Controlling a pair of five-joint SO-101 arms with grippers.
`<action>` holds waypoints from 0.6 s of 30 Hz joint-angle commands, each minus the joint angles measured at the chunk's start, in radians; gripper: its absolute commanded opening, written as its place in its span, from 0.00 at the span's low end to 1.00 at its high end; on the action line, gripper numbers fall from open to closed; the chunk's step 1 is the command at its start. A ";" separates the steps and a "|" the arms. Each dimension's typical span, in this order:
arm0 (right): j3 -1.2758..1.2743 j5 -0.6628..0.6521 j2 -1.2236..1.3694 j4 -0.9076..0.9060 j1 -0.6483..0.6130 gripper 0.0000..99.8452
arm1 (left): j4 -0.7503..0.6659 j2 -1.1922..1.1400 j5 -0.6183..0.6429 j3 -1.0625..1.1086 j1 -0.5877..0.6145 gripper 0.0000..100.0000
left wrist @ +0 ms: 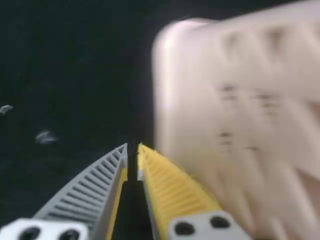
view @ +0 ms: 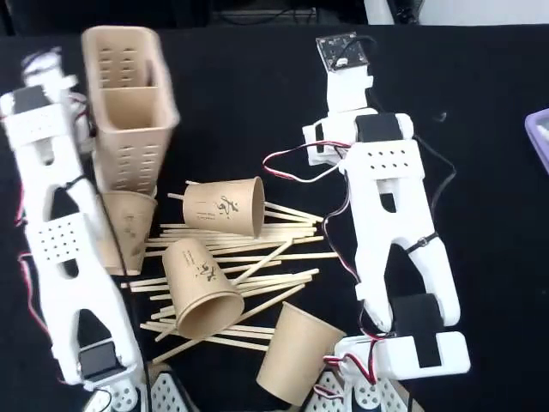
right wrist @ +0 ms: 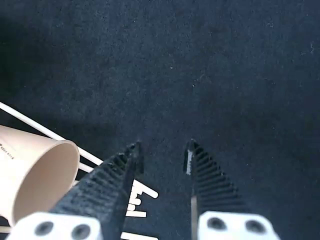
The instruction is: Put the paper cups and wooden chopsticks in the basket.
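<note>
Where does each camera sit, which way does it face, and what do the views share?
High view: fixed above the table, looking down on left arm, right arm, basket, paper cups, chopsticks.
Left wrist view: on the left arm, looking past its shut left gripper at the basket wall.
Right wrist view: on the right arm, looking past its open right gripper at a lying cup, chopstick ends.
Shared: basket, high and left wrist; cups and chopsticks, high and right wrist.

Cups (view: 225, 206) + chopsticks (view: 287, 233) heaped btw arms; basket (view: 129, 112) hard by left gripper (left wrist: 132, 147).
</note>
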State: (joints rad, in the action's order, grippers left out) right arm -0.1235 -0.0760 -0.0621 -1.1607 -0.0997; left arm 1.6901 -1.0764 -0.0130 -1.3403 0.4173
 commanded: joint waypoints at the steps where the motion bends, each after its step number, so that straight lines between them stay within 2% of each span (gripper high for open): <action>1: 0.039 0.009 -0.007 0.021 -0.018 0.14 | 0.012 -0.028 -0.003 -0.091 0.010 0.03; 9: 0.036 0.009 -0.012 0.015 -0.020 0.14 | 0.069 -0.034 -0.003 -0.325 0.068 0.04; 14: 0.036 0.002 -0.015 0.012 -0.020 0.14 | 0.068 0.069 0.008 -0.306 0.136 0.20; 18: 0.036 0.008 -0.015 0.012 -0.020 0.14 | 0.054 0.117 0.075 -0.328 0.197 0.22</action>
State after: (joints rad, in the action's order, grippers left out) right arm -0.1235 -0.0775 -0.0621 -1.1607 -0.0997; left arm 1.7515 -1.0810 -0.0008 -1.6072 0.5554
